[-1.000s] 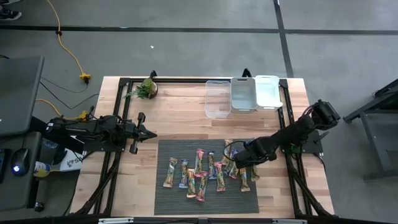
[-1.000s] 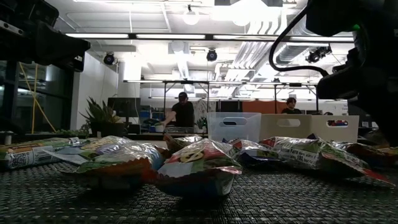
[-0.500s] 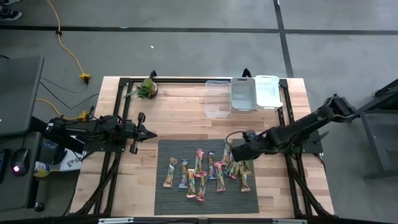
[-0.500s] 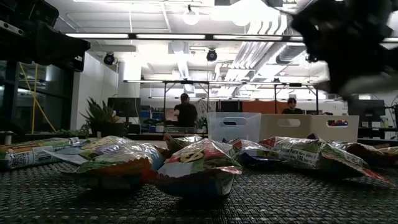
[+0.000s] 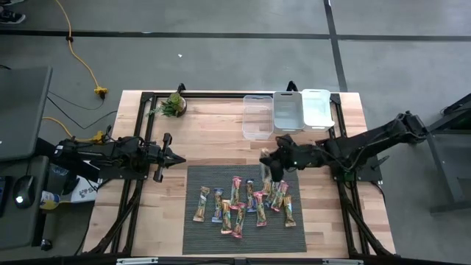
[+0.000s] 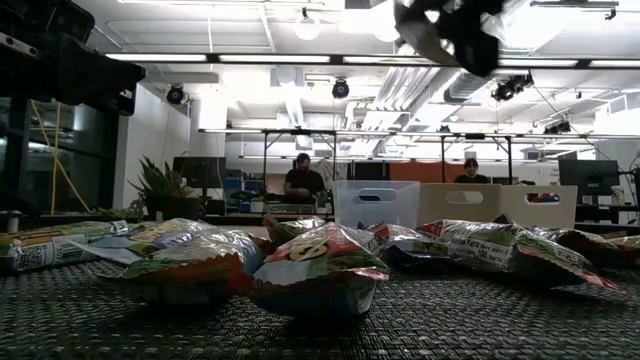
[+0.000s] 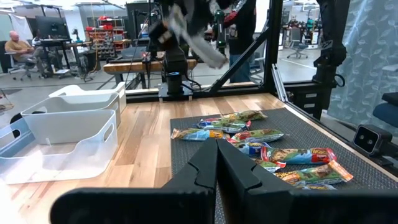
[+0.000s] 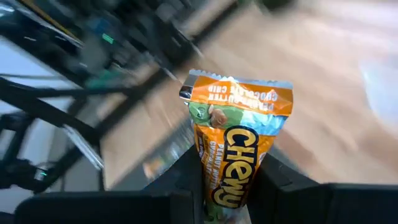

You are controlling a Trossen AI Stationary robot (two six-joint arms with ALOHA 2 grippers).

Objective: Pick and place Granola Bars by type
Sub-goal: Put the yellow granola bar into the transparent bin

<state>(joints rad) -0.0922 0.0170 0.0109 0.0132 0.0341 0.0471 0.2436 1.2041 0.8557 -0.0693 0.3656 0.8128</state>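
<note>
Right end effector [image 5: 266, 160], bar [image 8: 236, 149] now lifted

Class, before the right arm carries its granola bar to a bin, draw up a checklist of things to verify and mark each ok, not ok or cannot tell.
1. Right tool shut on the orange granola bar: ok.
2. Held bar lifted off the mat: ok.
3. Three bins at the table's far edge stand open: ok.
4. Which bin takes this type: cannot tell.
5. Left tool parked shut, away from the bins: ok.
6. Remaining bars lying on the mat: ok.
</note>
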